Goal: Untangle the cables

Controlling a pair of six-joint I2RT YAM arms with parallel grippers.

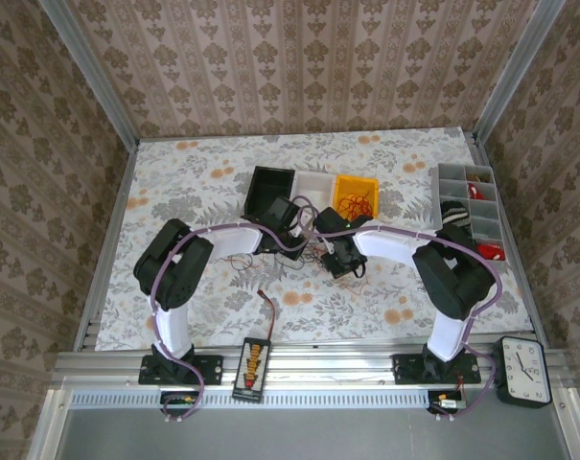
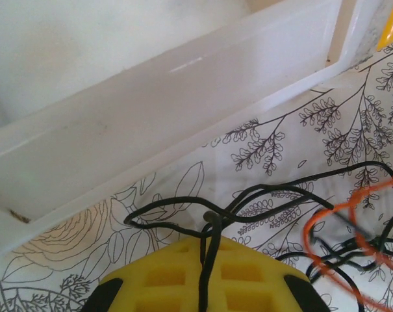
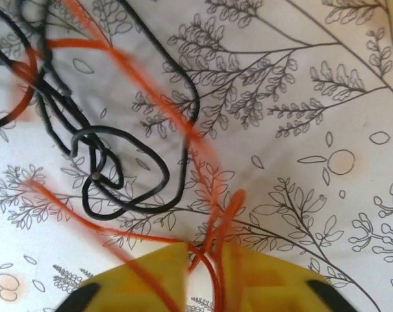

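The cables are a small tangle of thin dark and red wires on the floral table between my two grippers. My left gripper sits just in front of the white bin. In the left wrist view its yellow pads are shut on a dark cable, whose loops spread ahead toward a red wire. My right gripper is low over the table. Its pads are closing on a red cable that trails off to the left. A dark coil lies loose beyond it.
Black, white and yellow bins stand in a row behind the tangle; the yellow one holds red wires. A grey organizer is at back right. A yellow-socketed board with its lead and a clock sit at the front rail.
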